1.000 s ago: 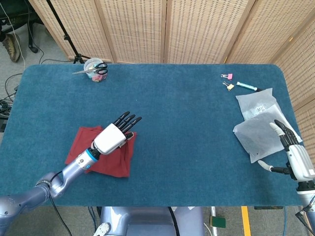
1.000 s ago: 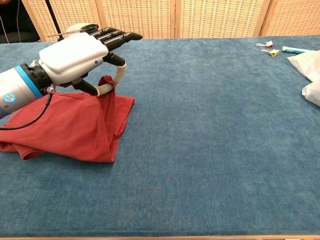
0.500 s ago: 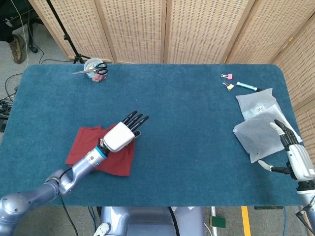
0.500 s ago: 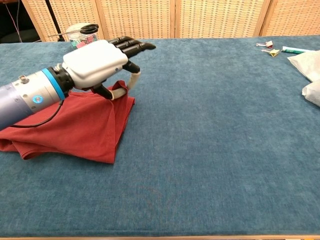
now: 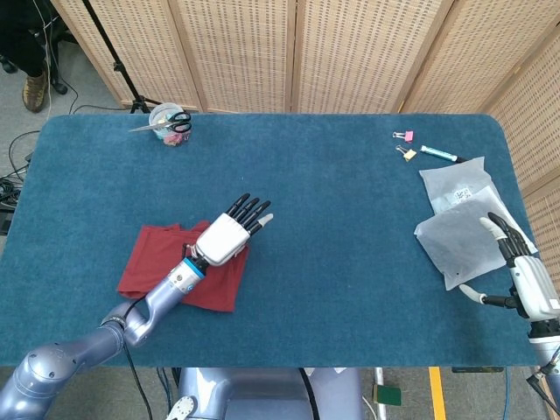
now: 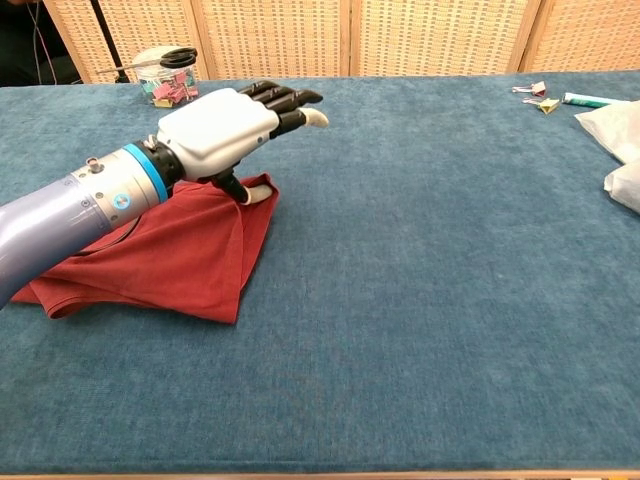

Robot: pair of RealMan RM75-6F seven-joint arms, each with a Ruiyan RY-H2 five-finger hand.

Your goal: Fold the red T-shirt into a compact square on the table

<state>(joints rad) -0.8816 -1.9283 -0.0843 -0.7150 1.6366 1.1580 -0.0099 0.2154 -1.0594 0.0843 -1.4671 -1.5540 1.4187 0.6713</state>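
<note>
The red T-shirt (image 5: pixel 149 267) (image 6: pixel 170 260) lies folded in a rough, rumpled square at the front left of the blue table (image 5: pixel 332 219). My left hand (image 5: pixel 229 236) (image 6: pixel 225 125) hovers over the shirt's right edge with its fingers stretched out towards the table's middle. Its thumb hangs down and touches the shirt's far right corner; no cloth is plainly held. My right hand (image 5: pixel 521 271) rests open at the table's right edge, far from the shirt, and shows only in the head view.
Two white plastic bags (image 5: pixel 455 232) (image 6: pixel 625 130) lie at the right beside my right hand. Binder clips (image 5: pixel 404 144) (image 6: pixel 538 95) and a marker (image 5: pixel 437 154) sit at the back right. A clear cup with scissors (image 5: pixel 168 122) (image 6: pixel 165 70) stands at the back left.
My left hand has slid right and forward along the shirt. The fold it held up has sunk lower but is not yet flat. My right hand has not moved.
</note>
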